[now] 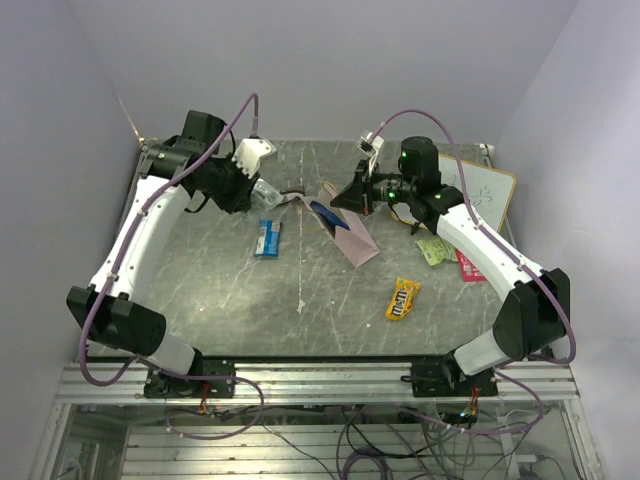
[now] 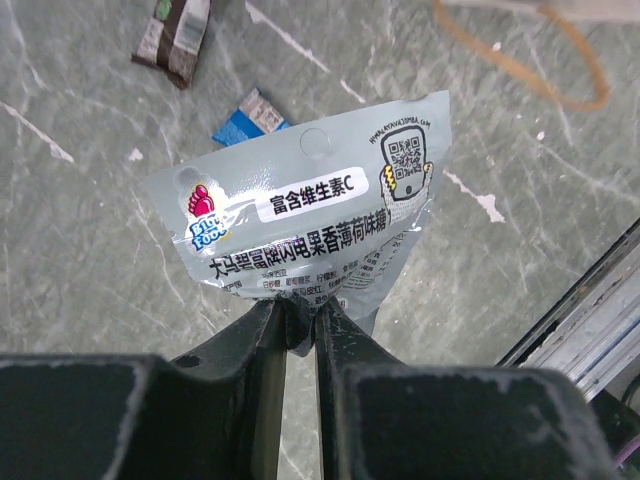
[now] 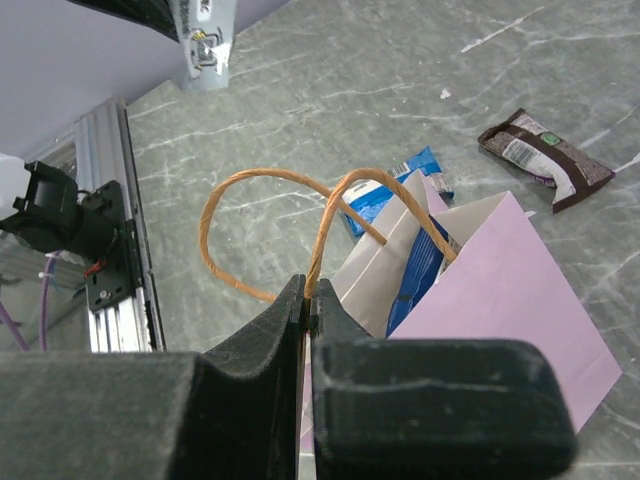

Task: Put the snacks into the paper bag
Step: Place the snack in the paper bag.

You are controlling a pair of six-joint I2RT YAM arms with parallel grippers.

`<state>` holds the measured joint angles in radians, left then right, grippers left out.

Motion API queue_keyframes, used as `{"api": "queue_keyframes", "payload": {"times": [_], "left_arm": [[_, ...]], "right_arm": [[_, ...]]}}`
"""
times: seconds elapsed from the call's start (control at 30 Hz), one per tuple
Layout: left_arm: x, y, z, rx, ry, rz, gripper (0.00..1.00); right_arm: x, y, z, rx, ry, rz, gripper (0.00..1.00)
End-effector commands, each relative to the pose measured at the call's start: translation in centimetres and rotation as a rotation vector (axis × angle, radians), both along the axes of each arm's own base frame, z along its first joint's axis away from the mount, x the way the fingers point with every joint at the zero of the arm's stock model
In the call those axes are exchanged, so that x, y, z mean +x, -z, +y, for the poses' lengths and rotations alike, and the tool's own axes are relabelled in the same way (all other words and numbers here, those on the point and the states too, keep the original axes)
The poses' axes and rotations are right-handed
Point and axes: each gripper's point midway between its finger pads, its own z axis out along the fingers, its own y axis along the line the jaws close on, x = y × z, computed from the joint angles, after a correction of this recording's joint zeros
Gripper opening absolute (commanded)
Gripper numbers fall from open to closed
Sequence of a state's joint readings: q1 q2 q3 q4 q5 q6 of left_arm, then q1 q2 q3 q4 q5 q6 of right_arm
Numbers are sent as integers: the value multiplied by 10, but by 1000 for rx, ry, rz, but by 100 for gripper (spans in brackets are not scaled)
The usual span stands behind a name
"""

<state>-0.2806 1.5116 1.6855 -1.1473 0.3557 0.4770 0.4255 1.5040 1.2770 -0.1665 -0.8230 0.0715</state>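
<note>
Left wrist view alone shows me left tool (image 2: 297,325) pinching silver-grey packet (image 2: 300,205), right wrist view alone, right tool (image 3: 305,300) clamped on paper bag (image 3: 500,290) handle (image 3: 330,215)

We see a silver-grey packet (image 2: 300,215) with black print and a red-blue logo, a pale pink bag (image 3: 500,300) with orange handles (image 3: 270,174), a blue chip bag (image 3: 415,270), a brown bar (image 3: 545,160), a yellow packet (image 1: 403,298), and a grey table (image 1: 330,300) veined white.

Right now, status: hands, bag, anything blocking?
Left hand shut on silver-grey packet. Right hand shut on paper bag handle, mouth open. Dark blue chip bag inside. No obstruction seen at mouth.
</note>
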Motion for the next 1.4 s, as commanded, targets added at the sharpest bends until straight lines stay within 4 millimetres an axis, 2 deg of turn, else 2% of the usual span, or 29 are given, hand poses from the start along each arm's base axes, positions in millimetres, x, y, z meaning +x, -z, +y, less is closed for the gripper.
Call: {"api": "queue_keyframes", "payload": {"times": [0.0, 0.2, 0.6, 0.83, 0.97, 1.37], "left_arm": [[-11, -30, -14, -57, 10, -23, 24], [-12, -50, -36, -106, 37, -36, 24], [-17, -54, -100, -299, 166, 25, 22], [-29, -21, -106, -301, 195, 71, 22], [-24, -8, -109, -266, 191, 77, 22], [-7, 8, -100, -135, 94, 91, 22]], "right_arm": [[2, -15, 5, 36, -15, -23, 0], [0, -16, 7, 46, -21, -15, 0], [-8, -24, 11, 86, -60, 6, 0], [-5, -24, 9, 80, -42, 1, 0], [-4, -20, 9, 78, -44, 6, 0], [-10, -18, 14, 77, -116, 21, 0]]}}
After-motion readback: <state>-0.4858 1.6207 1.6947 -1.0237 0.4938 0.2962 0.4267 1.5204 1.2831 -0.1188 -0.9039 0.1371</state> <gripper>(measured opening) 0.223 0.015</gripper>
